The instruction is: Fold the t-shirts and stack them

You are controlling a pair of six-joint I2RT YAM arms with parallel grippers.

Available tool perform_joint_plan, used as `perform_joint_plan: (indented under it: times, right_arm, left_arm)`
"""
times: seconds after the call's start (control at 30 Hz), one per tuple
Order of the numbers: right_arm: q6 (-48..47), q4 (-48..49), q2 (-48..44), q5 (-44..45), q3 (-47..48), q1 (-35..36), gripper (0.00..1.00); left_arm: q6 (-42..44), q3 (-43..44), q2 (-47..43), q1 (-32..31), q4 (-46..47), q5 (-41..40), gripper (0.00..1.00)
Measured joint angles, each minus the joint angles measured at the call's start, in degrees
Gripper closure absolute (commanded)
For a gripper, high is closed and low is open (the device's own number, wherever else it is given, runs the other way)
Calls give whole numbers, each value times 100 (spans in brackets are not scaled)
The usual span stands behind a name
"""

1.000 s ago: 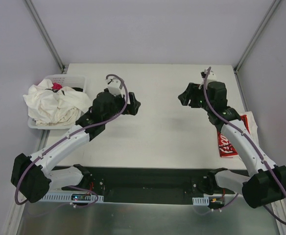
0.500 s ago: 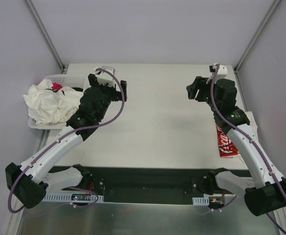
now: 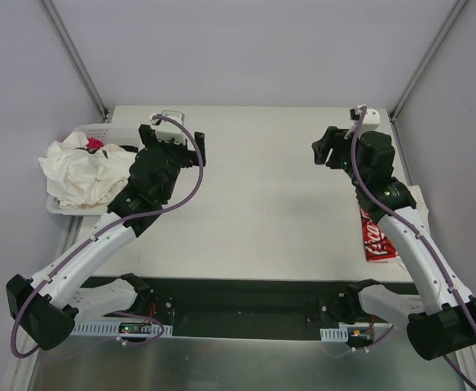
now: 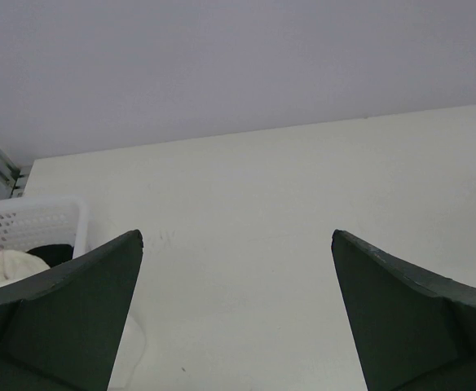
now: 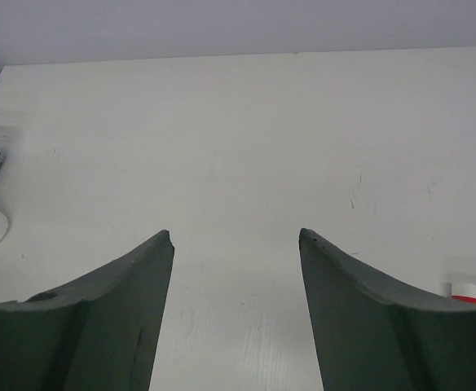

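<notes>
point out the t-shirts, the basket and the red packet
t-shirts (image 3: 83, 175): top external view, on the middle of the crumpled off-white pile
basket (image 3: 112, 130): top external view, on its far perforated wall
red packet (image 3: 375, 240): top external view, on the red face beside the right arm

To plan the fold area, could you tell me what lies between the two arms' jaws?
Bare tabletop only, left gripper to right gripper, in the top view.

Off-white t-shirts (image 3: 83, 175) in a white basket (image 3: 112, 129) dotted with holes, a pink-red scrap (image 3: 95, 144) among them. Pale cream table (image 3: 262, 204). Red packet (image 3: 376, 238), white lettering (unreadable from here). Purple cables (image 3: 200, 163) on white-and-black arms (image 3: 91, 248).
</notes>
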Motion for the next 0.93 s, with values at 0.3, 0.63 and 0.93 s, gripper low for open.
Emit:
perform_joint_plan:
  times: [0.3,0.63,0.93]
  right_arm:
    - [13,15,-13,-42,-26,4,34]
    - [17,15,-13,-70,-26,15,34]
    - [20,13,-13,-70,-26,15,34]
  left_arm:
    - [-133,-214,96,0,-28,-129,1]
    - [-306,-216,173,0,-72,-116,1]
    - [-326,-216,173,0,-79,-118,1]
